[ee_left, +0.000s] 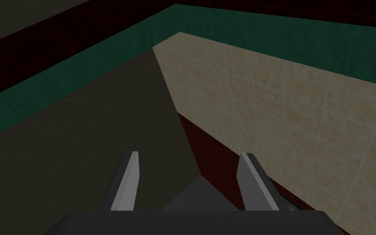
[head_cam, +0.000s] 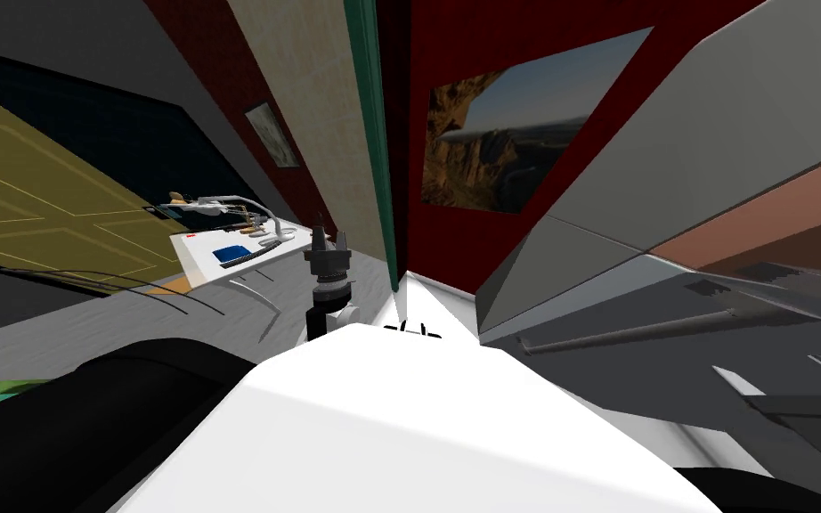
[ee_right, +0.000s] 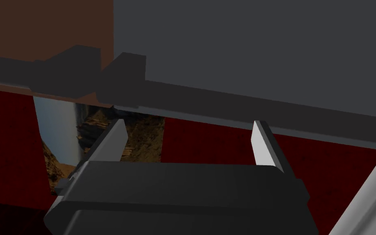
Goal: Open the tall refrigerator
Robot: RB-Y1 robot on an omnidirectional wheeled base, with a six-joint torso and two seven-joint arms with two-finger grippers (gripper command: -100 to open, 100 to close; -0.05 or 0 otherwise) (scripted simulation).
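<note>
Item, task object: we list the tall grey refrigerator at our right, close against us, its flat face splaying toward the corner of the head view. A long grey bar handle runs along its door.

Item, right gripper: fingers spread wide, about a third of the wrist view apart, clasping nothing. Both fingertips come up to the near edge of the dark handle, which crosses ahead of them under the grey door panel. We cannot tell whether they touch it.

Item, left gripper: raised ahead of our chest, well apart from the refrigerator, fingers parted and empty.

Item, surroundings: a red wall left of the refrigerator, bearing a landscape painting. A white table stands farther left, with things on it too small for us to name.
</note>
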